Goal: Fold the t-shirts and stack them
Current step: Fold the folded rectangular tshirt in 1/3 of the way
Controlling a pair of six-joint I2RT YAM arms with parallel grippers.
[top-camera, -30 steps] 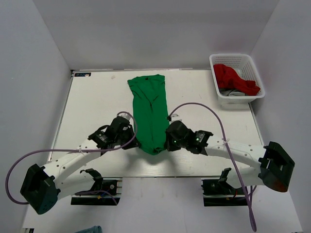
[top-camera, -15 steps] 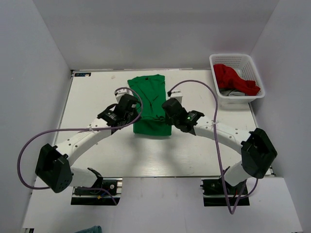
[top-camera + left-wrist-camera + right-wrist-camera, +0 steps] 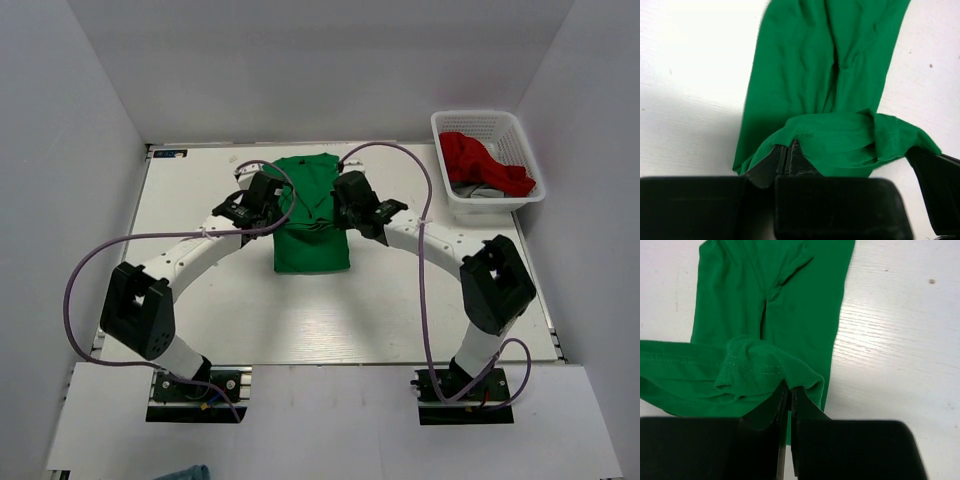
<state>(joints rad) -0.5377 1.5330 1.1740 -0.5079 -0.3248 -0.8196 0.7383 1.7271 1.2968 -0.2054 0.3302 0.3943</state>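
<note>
The bright green t-shirt [image 3: 312, 222] lies lengthwise on the white table [image 3: 200, 290], folded narrow, its near end doubled over towards the far end. My left gripper [image 3: 283, 212] is shut on the hem's left corner; its pinch shows in the left wrist view [image 3: 788, 146] under the green t-shirt [image 3: 830, 75]. My right gripper [image 3: 338, 212] is shut on the hem's right corner, seen in the right wrist view [image 3: 789, 388] with the green t-shirt [image 3: 775, 305] beyond. The red t-shirt [image 3: 480, 162] lies crumpled in the white basket [image 3: 487, 205].
The basket stands at the table's far right corner, with a grey cloth [image 3: 478, 192] under the red shirt. White walls close in the table on three sides. Purple cables [image 3: 390, 150] loop above both arms. A bit of teal cloth [image 3: 185, 472] shows off the table's near edge.
Both grippers have carried the green shirt's near hem from the table's front towards the far end, folding the shirt over itself. Both arms have stretched out.
</note>
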